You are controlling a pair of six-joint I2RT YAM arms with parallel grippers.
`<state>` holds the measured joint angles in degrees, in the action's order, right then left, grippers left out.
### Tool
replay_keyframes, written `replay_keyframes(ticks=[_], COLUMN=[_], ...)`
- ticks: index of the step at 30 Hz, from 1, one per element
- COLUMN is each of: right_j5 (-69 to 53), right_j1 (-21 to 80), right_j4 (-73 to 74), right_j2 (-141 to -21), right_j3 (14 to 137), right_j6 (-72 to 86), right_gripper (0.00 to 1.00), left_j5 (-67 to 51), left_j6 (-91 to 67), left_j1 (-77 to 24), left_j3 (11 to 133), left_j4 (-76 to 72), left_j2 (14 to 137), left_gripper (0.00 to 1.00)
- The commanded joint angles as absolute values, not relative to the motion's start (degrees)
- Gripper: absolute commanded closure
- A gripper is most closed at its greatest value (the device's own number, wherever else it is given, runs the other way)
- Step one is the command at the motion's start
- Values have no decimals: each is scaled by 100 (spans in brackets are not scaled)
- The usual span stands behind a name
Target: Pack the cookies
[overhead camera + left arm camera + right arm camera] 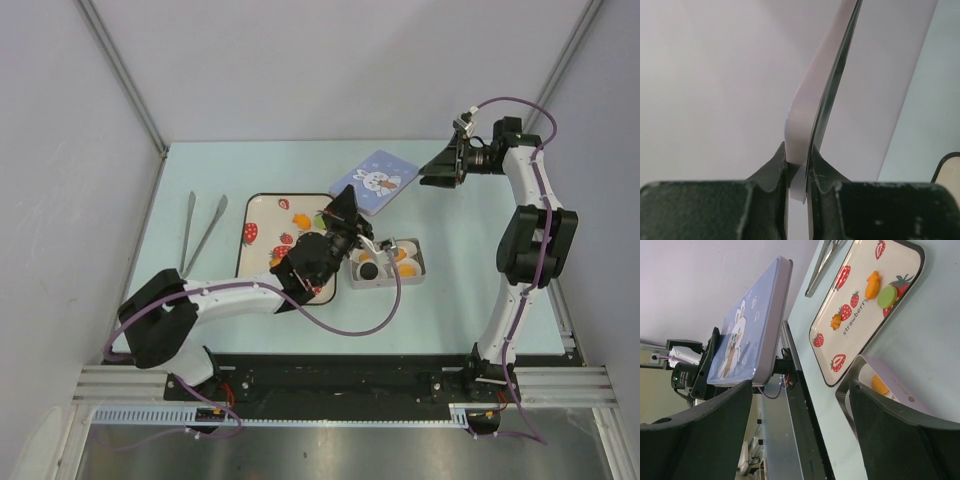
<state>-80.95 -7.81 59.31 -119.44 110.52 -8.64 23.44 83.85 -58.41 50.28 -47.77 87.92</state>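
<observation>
Left: I am clamping my left claw [799, 163] on the thin rounded rim of the glossy bunny-print lid [378, 181], tilted | Right: my right claw [800, 387] is gaping, gripping nothing | Cookies [369, 270]: flat discs lying in the small rectangular box [424, 262] beside the strawberry tray [262, 215] on the bench [460, 300]

Metal tongs [204, 235] lie left of the strawberry tray [268, 222] on the table [250, 165]

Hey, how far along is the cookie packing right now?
Done: a black cookie and orange cookies sit in the box. In hand: the left tool is shut on the bunny lid, held away from the box; the right tool is open and empty. Left: closing the lid on the box. Some orange pieces lie on the strawberry tray; whether they belong is unclear.
</observation>
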Motion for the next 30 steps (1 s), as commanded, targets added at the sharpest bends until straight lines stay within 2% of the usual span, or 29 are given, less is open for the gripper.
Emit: replay_keyframes(ticks=[1,16,25,30], right_j5=[-8402,-8525,-8429,-8394], right_j1=[-668,-536,-211,-114], right_j4=[6021,6056,6003,5977], right_j2=[-11927,-11953,-11786,-11716], right_j3=[11347,11277,11022,10837], right_j6=[-835,-826,-835,-844], right_gripper=[18,21,33,48], left_j5=[2110,2092,1995,2013], left_j6=[8543,8648,8780,8780], left_j1=[-6012,-6231,-6249,-6249], left_j3=[4957,4931,4922,4975], left_j4=[-5493,-5871,-6064,-6082], left_j2=[8885,9202,9325,9369], left_gripper=[100,100,98,96])
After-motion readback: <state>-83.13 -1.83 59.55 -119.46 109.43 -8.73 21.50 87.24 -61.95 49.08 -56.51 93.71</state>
